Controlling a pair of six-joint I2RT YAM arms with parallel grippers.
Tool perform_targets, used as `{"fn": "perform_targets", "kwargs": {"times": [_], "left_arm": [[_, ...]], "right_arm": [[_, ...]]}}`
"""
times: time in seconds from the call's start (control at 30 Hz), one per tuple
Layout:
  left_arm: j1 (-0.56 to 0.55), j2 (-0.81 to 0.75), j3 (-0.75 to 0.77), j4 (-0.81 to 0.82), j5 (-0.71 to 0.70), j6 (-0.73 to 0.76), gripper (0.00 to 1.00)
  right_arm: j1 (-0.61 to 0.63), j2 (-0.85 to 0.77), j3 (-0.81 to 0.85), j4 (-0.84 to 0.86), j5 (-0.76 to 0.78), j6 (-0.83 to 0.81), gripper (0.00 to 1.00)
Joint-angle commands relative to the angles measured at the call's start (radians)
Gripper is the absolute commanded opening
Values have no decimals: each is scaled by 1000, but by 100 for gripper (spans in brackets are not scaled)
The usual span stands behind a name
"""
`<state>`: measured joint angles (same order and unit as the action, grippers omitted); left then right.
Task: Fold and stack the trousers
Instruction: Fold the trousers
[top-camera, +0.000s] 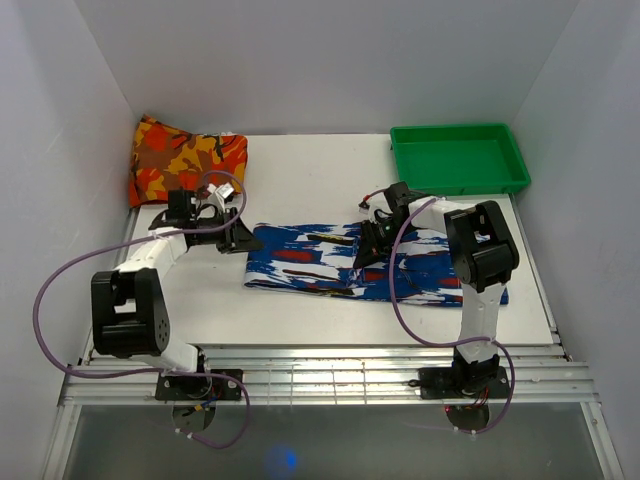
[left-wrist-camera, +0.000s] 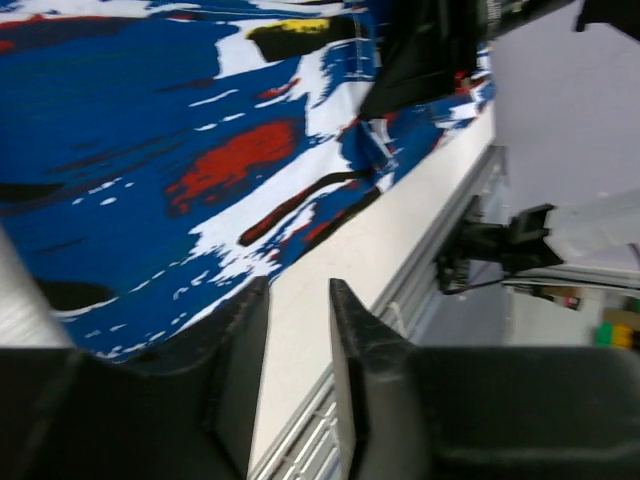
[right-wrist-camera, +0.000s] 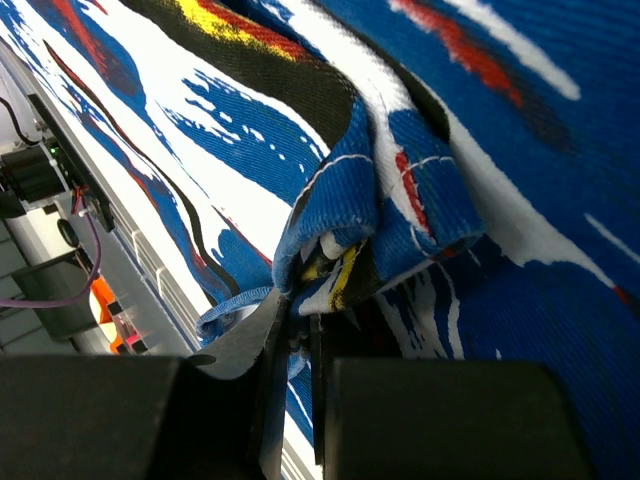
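Progress sits somewhere short of halfway, by my reading: nothing is stacked, and the main crosswise fold looks yet to come. At the upper left of the top view an orange, red and yellow patterned folded cloth (top-camera: 187, 160) lies in the corner of the white table (top-camera: 300, 185), apart from the work. Just below it the left gripper (top-camera: 240, 237) hovers at the left end of the long, soft, blue, white and black streaked trousers (top-camera: 310, 262), which stretch as a flat band across the middle of the frame. In the left wrist view its jaws stand partly apart with only bare tabletop between them, gripping nothing, the printed edge just beside one finger (left-wrist-camera: 240, 360). Further right, the right gripper (top-camera: 368, 250) is clamped tight on a bunched ridge of the trousers near the band's middle; its wrist view shows cloth puckered up between the closed fingers. At the upper right a green plastic tray (top-camera: 458, 158) sits well apart from the trousers. The band's right end is only partly hidden behind the right arm (top-camera: 480, 260). The layers cannot be counted, blur in the left wrist view hides whether that finger touches the hem, and nothing shows where the stack belongs.
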<state>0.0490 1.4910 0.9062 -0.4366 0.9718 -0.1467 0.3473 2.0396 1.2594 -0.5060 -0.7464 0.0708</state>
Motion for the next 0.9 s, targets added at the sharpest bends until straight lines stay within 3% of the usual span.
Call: {"fn": "perform_targets", "kwargs": {"times": [0.0, 0.17, 0.37, 0.47, 0.63, 0.87], "left_arm": [[3, 50, -44, 96, 186, -69, 37], [3, 253, -150, 303, 188, -183, 31], [9, 461, -156, 334, 64, -160, 25], [9, 460, -130, 270, 59, -107, 26], [9, 296, -46, 226, 148, -82, 27], [5, 342, 34, 504, 162, -332, 27]], "right_arm": [[-7, 22, -20, -3, 96, -39, 8], [-7, 17, -34, 4, 116, -42, 8], [-7, 18, -51, 0, 192, -58, 8], [-4, 19, -45, -9, 214, -66, 8], [7, 39, -20, -31, 202, -111, 8], [24, 39, -26, -31, 214, -126, 8]]}}
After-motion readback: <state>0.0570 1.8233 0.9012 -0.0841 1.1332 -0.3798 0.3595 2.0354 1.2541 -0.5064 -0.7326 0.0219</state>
